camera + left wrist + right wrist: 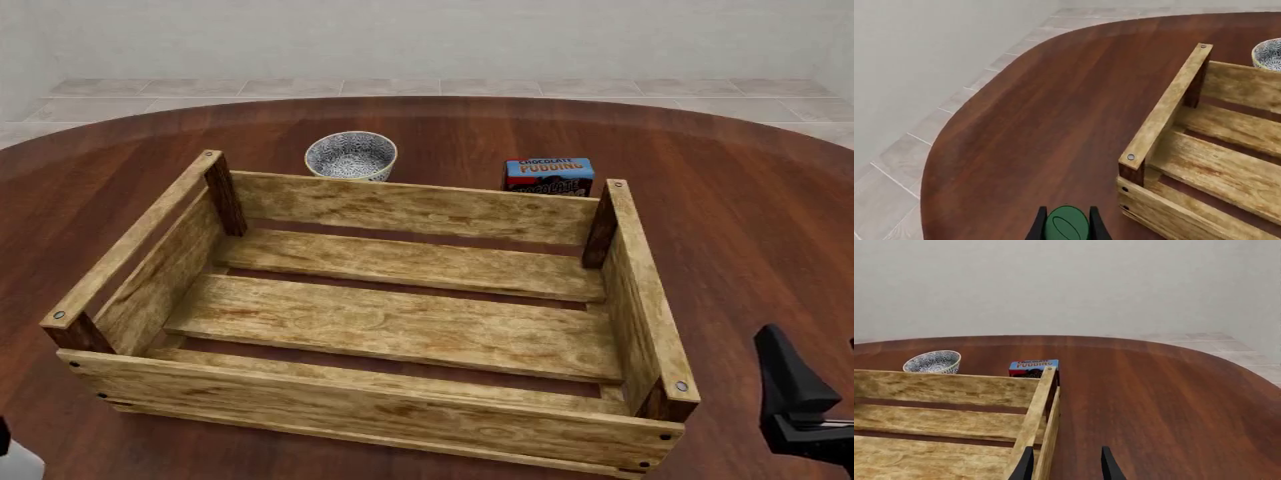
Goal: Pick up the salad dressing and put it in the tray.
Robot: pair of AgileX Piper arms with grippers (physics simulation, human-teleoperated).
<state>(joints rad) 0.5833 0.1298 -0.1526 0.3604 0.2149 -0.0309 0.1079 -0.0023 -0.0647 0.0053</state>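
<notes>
Salad dressing between left tool fingers — upright.

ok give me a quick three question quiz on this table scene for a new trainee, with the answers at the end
1. True or false: the bottle is already inside the crate.
2. Which gripper has the bottle's green cap between its fingers: A) left gripper B) right gripper?
3. Name the two things standing on the table beyond the crate's far wall.

Key
1. False: the crate holds nothing, and the left wrist view shows the cap outside it, over bare table.
2. A; the right gripper is open with nothing in it.
3. The bowl and the pudding box.
</notes>
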